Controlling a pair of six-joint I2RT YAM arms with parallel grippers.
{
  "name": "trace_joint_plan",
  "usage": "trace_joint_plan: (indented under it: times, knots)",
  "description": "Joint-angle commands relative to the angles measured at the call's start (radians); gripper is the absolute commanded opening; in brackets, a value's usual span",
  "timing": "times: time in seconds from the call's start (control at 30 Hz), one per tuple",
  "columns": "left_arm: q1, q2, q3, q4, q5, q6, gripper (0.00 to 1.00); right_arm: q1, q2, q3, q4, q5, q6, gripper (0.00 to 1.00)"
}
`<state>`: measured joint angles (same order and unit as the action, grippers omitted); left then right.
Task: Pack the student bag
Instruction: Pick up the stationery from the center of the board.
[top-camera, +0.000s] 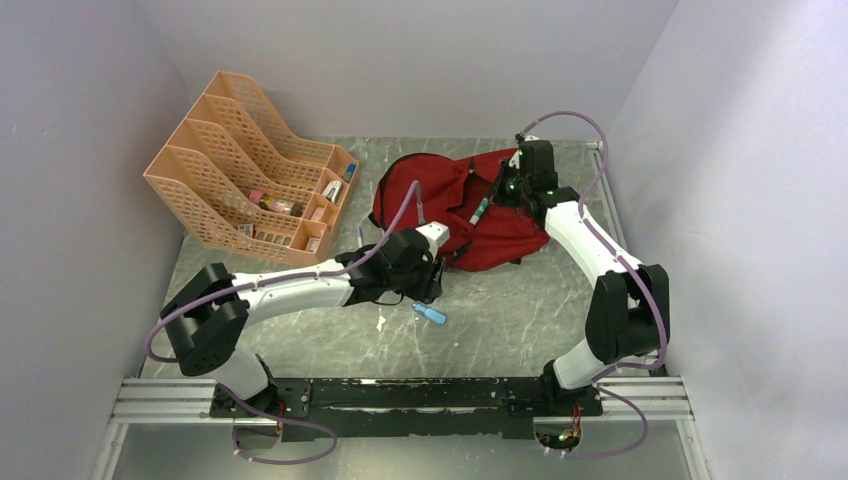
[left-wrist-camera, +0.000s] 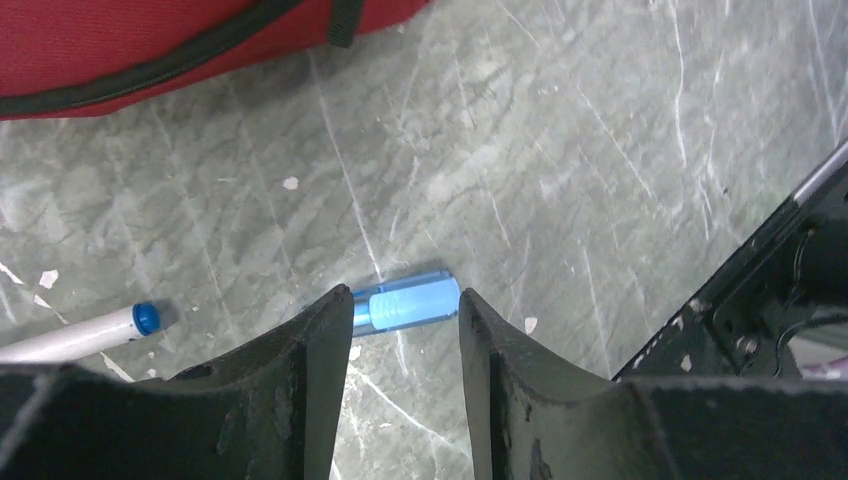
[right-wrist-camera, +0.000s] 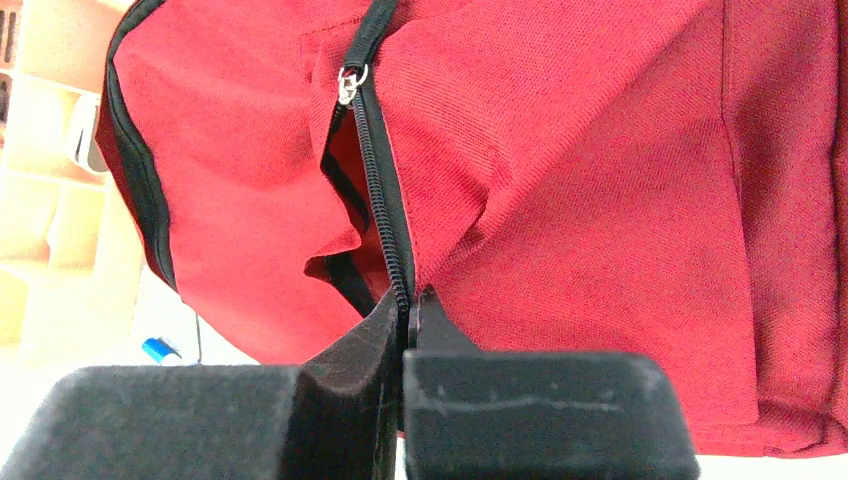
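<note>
The student bag (top-camera: 470, 225), dark red with black zipper lines, lies at the back middle of the table with its top open. My right gripper (top-camera: 506, 186) is shut on the bag's zipper edge (right-wrist-camera: 395, 250), its jaws pinched together around the black teeth and holding the flap up. A small light-blue cylinder (left-wrist-camera: 410, 300) lies on the table just past the tips of my left gripper (left-wrist-camera: 405, 292). The left gripper's jaws stand apart on either side of it and hold nothing. In the top view the cylinder (top-camera: 430, 315) lies in front of the bag, by my left gripper (top-camera: 428, 288).
A white marker with a blue cap (left-wrist-camera: 90, 333) lies on the table left of the cylinder. An orange slotted file organiser (top-camera: 240, 165) holding small items stands at the back left. A teal pen (top-camera: 480, 209) shows in the bag's opening. Grey walls close in three sides.
</note>
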<state>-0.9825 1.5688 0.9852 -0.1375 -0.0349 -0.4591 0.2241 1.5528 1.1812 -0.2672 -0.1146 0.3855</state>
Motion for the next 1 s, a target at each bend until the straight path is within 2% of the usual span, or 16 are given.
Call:
trace_joint_plan:
  times: [0.0, 0.1, 0.23, 0.37, 0.57, 0.7, 0.83, 0.97]
  knots:
    - [-0.029, 0.007, -0.007, -0.018, 0.057, 0.126, 0.48, 0.005, -0.032, -0.01, 0.009, -0.024, 0.011, 0.0]
    - [-0.034, 0.045, 0.031, -0.07, 0.166, 0.305, 0.49, 0.004, -0.035, -0.014, 0.003, -0.016, 0.009, 0.0]
    - [-0.033, 0.119, 0.136, -0.199, 0.222, 0.539, 0.49, 0.004, -0.034, -0.02, 0.01, -0.028, 0.014, 0.0]
    - [-0.044, 0.139, 0.14, -0.24, 0.405, 0.821, 0.5, 0.004, -0.021, -0.013, 0.008, -0.047, 0.014, 0.0]
    - [-0.053, 0.088, 0.064, -0.159, 0.42, 1.117, 0.52, 0.005, -0.024, -0.015, 0.004, -0.047, 0.005, 0.0]
    - [-0.051, 0.108, 0.061, -0.168, 0.498, 1.283, 0.53, 0.004, -0.025, -0.018, 0.005, -0.055, 0.001, 0.0]
    - [-0.037, 0.163, 0.114, -0.273, 0.625, 1.432, 0.56, 0.004, -0.032, -0.024, 0.002, -0.054, -0.003, 0.0]
    - [-0.012, 0.216, 0.153, -0.27, 0.637, 1.442, 0.59, 0.004, -0.037, -0.022, -0.005, -0.047, -0.009, 0.0]
